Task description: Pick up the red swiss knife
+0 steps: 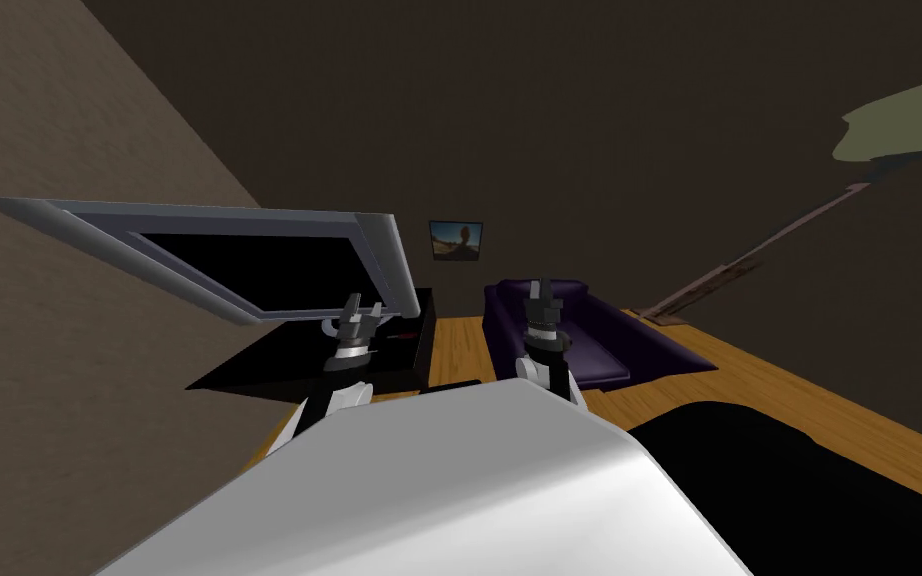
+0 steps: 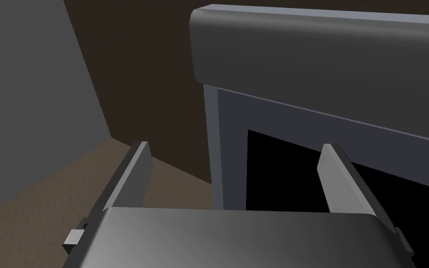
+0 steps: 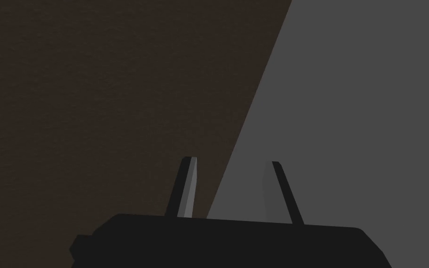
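Fingers of my left gripper (image 1: 362, 308) stand spread and empty, facing the grey-framed television (image 2: 302, 56). The red swiss knife (image 1: 401, 336) (a dim red sliver) lies on the black stand (image 1: 269, 365), at that gripper's three o'clock. My right gripper (image 1: 539, 287), parted too, hovers in front of the purple sofa (image 1: 609, 330).

walls (image 1: 649, 100) dark brown | floor (image 1: 749, 380) wooden | sofa (image 1: 599, 330) purple (beside black cabinet (image 1: 279, 365)) — framed picture (image 1: 456, 240) behind

knife (image 1: 401, 337): reddish speck, too small to tell | television (image 2: 330, 93): cropped by edge
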You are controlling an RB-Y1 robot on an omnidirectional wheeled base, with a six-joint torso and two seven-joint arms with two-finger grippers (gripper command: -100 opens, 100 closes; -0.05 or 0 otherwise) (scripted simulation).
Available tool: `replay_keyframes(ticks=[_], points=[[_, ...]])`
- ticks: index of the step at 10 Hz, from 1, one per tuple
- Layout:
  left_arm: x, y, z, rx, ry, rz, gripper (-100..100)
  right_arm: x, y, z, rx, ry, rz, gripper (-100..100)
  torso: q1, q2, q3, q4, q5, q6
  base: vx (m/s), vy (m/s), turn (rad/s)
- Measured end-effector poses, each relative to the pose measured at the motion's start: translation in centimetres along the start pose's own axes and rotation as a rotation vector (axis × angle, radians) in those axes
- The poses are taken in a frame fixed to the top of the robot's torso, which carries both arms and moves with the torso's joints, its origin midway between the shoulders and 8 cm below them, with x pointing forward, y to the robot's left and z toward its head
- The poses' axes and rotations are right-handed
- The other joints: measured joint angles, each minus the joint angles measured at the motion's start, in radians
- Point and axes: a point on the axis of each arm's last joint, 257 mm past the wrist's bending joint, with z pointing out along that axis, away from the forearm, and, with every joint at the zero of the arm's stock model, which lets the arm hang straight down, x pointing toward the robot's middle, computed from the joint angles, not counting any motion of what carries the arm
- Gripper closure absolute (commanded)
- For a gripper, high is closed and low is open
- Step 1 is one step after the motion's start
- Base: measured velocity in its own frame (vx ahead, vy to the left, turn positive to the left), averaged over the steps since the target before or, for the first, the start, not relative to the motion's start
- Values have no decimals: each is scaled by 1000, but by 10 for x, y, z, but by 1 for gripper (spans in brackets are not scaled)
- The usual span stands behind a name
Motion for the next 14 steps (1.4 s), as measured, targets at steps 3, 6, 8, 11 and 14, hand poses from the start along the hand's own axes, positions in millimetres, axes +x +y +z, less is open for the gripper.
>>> replay_keyframes(ticks=[3, 6, 8, 11, 14], points=[[-4, 50, -11, -139, 25, 49, -100, 0, 0, 0, 0, 0, 0, 0, 2, 3, 2, 1, 0, 0, 0, -59, -110], [-17, 97, -19, -279, 48, 99, -100, 0, 0, 0, 0, 0, 0, 0, -1, -2, -1, 0, 0, 0, 65, -72, -143], [-26, 130, -31, -367, 57, 125, -100, 0, 0, 0, 0, 0, 0, 0, 1, 0, 0, 0, 0, 0, 27, -51, -99], [-41, 167, -51, -483, 68, 162, -100, 0, 0, 0, 0, 0, 0, 0, 2, 0, 0, 0, 0, -1, 41, -48, -126], [-63, 209, -75, -620, 76, 201, -100, 0, 0, 0, 0, 0, 0, 0, 1, 0, 0, 0, 0, 0, 40, -44, -108]])
